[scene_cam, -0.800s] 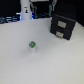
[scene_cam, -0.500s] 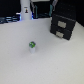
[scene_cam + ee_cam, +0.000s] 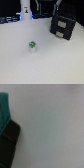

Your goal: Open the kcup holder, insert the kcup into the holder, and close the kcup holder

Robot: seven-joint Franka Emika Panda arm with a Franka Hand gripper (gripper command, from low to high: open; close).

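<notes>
In the exterior view, the picture is blurring every edge. The arm is being cut off by the top edge, but the pincer's pale grey fingers with teal pads can be made out at the back. The kcup holder (image 3: 64, 26) is sitting at the exterior view's right, toward the back: a black, boxy unit with a flat top, turned at a slight angle, its two stacked drawer fronts both looking pushed in, each carrying a small light handle. The kcup (image 3: 32, 46) is standing alone on the pale, matte surface (image 3: 50, 62), well apart from the holder, toward the exterior view's left: a small white cylinder with a green top. A tall white bottle-like object (image 3: 25, 11) with a small dark mark is standing at the back.

In the wrist view, almost everything is showing as smooth grey surface. A dark, rounded block (image 3: 8, 144) and a teal patch (image 3: 4, 111) are crowding one edge, both too blurred to identify. Whether the pincer is spread or pressed together cannot be told.
</notes>
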